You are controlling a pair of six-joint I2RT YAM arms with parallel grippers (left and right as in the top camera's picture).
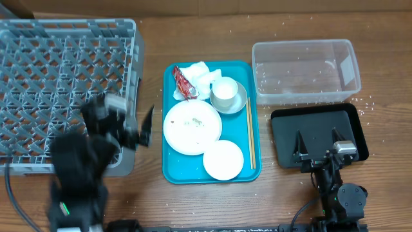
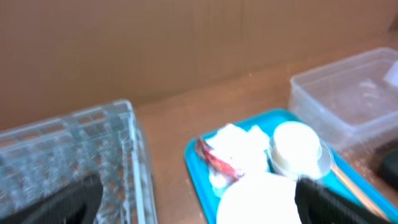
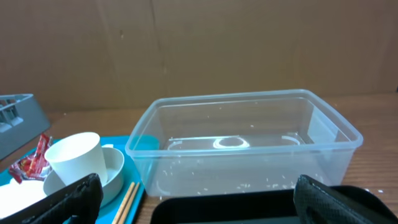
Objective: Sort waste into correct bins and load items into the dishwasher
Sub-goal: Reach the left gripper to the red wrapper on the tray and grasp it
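A blue tray holds a large dirty plate, a small plate, a white cup standing in a bowl, chopsticks, a red wrapper and a white napkin. The grey dishwasher rack is at the left. My left gripper is open and empty, blurred, over the rack's right edge beside the tray; in the left wrist view its fingers straddle the rack and the plate. My right gripper is open and empty over the black bin.
A clear plastic bin stands at the back right, behind the black bin; it fills the right wrist view between my right gripper's fingers. White crumbs are scattered round it. A brown wall runs behind the table.
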